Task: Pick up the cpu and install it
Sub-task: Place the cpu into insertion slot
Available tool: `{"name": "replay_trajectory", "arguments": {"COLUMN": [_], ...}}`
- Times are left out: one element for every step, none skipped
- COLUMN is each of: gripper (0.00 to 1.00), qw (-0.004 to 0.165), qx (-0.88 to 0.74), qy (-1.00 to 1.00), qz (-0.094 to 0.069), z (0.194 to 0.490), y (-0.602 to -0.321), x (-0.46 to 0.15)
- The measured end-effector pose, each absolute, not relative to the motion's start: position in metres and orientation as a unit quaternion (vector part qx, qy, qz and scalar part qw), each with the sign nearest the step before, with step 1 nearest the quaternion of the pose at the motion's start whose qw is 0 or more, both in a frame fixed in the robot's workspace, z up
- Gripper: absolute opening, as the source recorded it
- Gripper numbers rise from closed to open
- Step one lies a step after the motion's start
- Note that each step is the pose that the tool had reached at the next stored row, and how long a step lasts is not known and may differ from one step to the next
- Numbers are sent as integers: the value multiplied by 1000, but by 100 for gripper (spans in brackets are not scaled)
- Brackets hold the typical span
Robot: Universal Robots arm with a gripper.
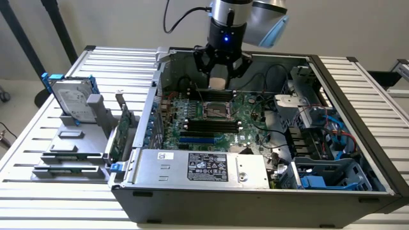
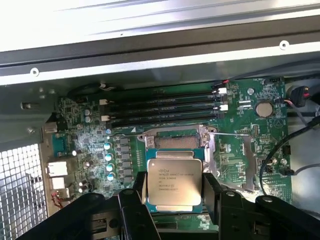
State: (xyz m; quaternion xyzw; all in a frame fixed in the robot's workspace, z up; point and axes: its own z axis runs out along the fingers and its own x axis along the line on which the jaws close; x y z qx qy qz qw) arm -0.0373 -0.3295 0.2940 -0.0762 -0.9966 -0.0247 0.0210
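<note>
cpu [image 2: 174,182] clamped over the open socket [image 2: 177,140]
the cpu is gripped by its edges in the gripper [image 1: 218,79], flat and just above the empty socket; a good seating would likely need it level, squared to the socket frame and lowered without force. the computer case [image 1: 255,189] holds the motherboard [image 1: 191,136], memory slots [image 2: 160,107] and power supply [image 1: 201,167].

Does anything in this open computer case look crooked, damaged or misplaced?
Nothing stands out. The small flat square silver cpu is held straight in the hand, by the open metal socket of the green motherboard.
</note>
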Motion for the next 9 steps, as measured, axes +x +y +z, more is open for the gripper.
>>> {"name": "replay_trajectory", "arguments": {"gripper": [54, 54, 54, 54, 54, 54, 54, 54, 54], "qw": [22, 23, 24, 25, 26, 26, 27, 28, 29], "qx": [-84, -92, -101, -109, -118, -126, -134, -142, -151], "qy": [-996, -995, -994, -993, -992, -991, -990, -989, -988], "qz": [-25, -25, -25, -25, -25, -25, -25, -25, -25], "z": [294, 293, 293, 292, 291, 291, 291, 290, 290], "y": [-330, -330, -330, -330, -330, -330, -330, -330, -330], "x": [-37, -37, -37, -37, -37, -37, -37, -37, -37]}}
